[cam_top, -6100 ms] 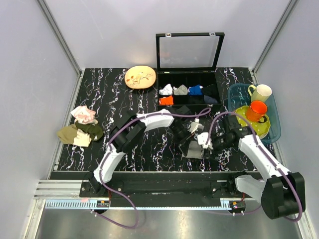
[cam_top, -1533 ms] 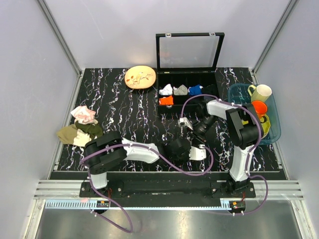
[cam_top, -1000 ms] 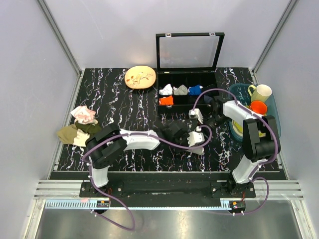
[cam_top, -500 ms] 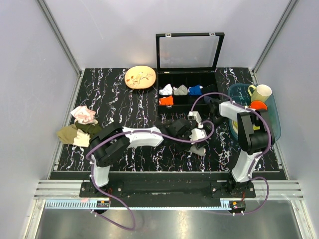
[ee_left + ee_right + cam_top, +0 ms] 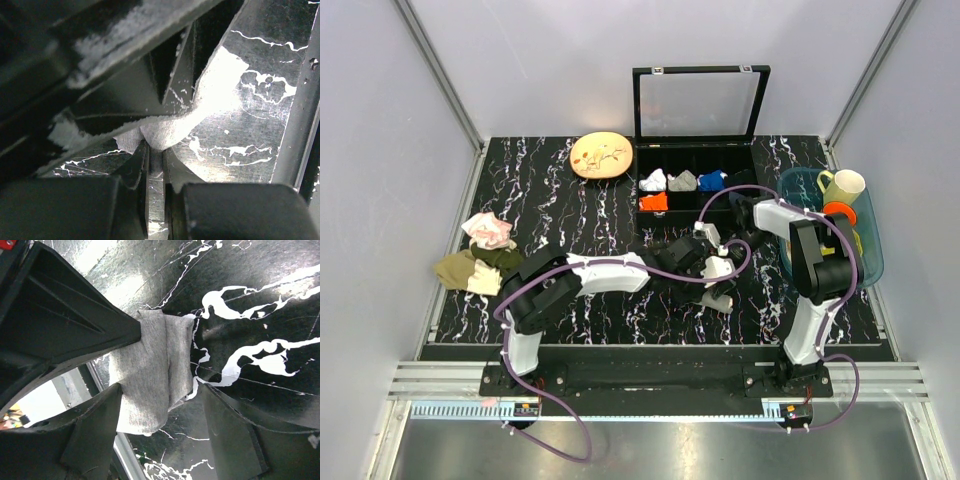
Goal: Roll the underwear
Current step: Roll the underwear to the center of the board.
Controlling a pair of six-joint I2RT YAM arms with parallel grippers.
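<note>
The underwear (image 5: 150, 380) is a small grey roll of cloth, folded lengthwise over the black marbled table. My left gripper (image 5: 156, 149) is shut on one end of it, with a thin fold of grey cloth (image 5: 167, 131) pinched between the jaws. In the right wrist view a left finger (image 5: 65, 315) meets the roll from the upper left. My right gripper (image 5: 160, 440) is open and straddles the roll's loose end, its left fingertip touching the cloth. From above, both grippers (image 5: 710, 278) (image 5: 718, 250) meet just above the grey cloth (image 5: 716, 299).
An open black organiser box (image 5: 757, 165) with rolled cloths stands at the back. A tan plate (image 5: 601, 155) lies to its left. A blue basket (image 5: 872, 262) with cups stands at the right. Pink, olive and tan cloths (image 5: 480, 255) are piled at the left.
The right arm has folded in toward the box and its gripper has come over the left one, with its jaws as wide as before. The left gripper still holds the underwear.
</note>
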